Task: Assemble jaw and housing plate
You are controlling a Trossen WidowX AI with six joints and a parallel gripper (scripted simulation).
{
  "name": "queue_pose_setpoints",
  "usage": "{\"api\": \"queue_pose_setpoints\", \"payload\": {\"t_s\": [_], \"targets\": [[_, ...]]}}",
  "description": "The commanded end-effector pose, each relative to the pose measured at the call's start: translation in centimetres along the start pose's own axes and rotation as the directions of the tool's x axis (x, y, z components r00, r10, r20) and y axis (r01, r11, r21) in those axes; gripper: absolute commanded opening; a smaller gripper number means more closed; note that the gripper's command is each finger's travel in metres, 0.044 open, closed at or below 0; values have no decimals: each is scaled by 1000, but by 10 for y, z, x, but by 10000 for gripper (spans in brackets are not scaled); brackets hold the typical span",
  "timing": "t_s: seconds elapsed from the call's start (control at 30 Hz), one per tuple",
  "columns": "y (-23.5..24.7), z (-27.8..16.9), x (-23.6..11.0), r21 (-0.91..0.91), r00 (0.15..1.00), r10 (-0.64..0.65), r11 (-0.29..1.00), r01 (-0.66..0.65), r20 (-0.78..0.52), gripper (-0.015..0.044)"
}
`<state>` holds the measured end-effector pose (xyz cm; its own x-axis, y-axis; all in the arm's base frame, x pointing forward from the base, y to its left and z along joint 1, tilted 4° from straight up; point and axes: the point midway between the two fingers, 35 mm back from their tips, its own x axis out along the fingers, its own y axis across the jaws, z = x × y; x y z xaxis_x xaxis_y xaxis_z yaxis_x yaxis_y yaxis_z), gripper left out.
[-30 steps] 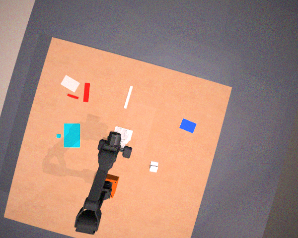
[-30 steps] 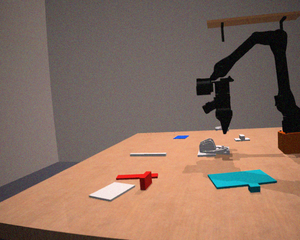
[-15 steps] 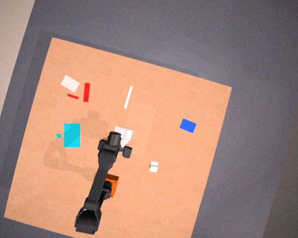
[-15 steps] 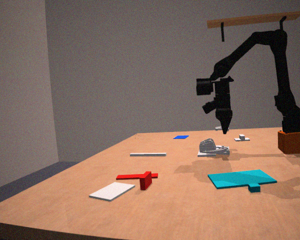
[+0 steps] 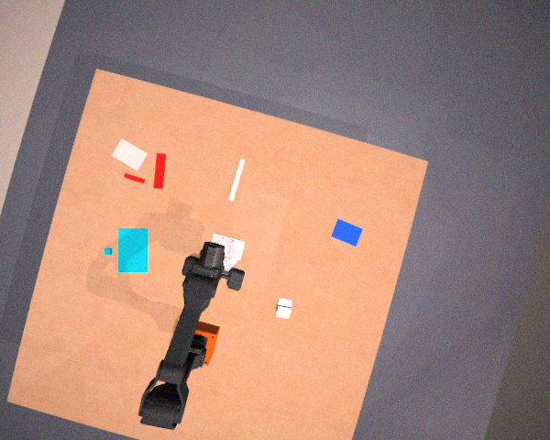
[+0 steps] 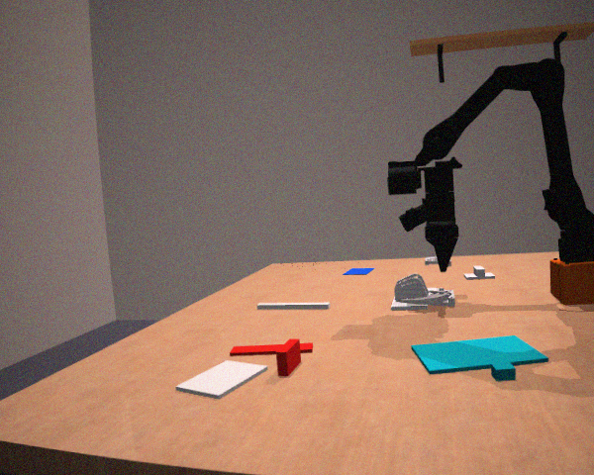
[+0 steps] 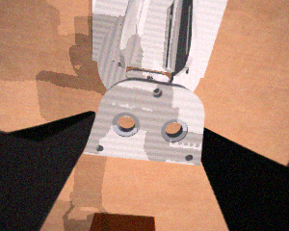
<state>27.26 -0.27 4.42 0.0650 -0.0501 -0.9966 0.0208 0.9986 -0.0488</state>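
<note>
grey walls [image 6: 246, 128] stand behind a wood-grained table [image 5: 290, 189] [image 6: 134, 409] [image 7: 260, 87]. the gripper [image 5: 213, 256] [image 6: 443, 269] [image 7: 146, 124] is spread wide, its fingers shut against opposite edges of the housing plate [image 6: 430, 260] [image 7: 149, 108], which it holds above the table. table shows through both of the plate's round holes, so neither is yet seated on a stub. the base assembly [image 5: 235, 246] [image 6: 409, 288] [image 7: 209, 29] sits just beyond the plate in the wrist view; whether the jaw teeth mesh cannot be told.

the step in hand looks to be bringing the plate over the stubs. the robot would do well to centre both holes before descending, keep the plate level, and go down slowly; one hole catching early could tilt the plate or nudge a jaw. once it sits flat, the fingers should part evenly and rise straight.

farther out lie a cyan panel [image 5: 133, 250] [image 6: 471, 352], a white bar [image 5: 236, 180] [image 6: 292, 305] and a blue rectangle [image 5: 346, 232] [image 6: 358, 271]. a wooden shelf [image 6: 502, 40] hangs on the wall, and shadow from the arm falls across the tabletop.
</note>
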Motion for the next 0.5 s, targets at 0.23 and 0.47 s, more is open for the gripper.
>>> {"api": "queue_pose_setpoints", "payload": {"t_s": [0.23,0.47], "targets": [[-1,-2,19,0,1000,-5,1000,5,-8,351],[-1,-2,31,0,1000,-5,1000,5,-8,351]]}}
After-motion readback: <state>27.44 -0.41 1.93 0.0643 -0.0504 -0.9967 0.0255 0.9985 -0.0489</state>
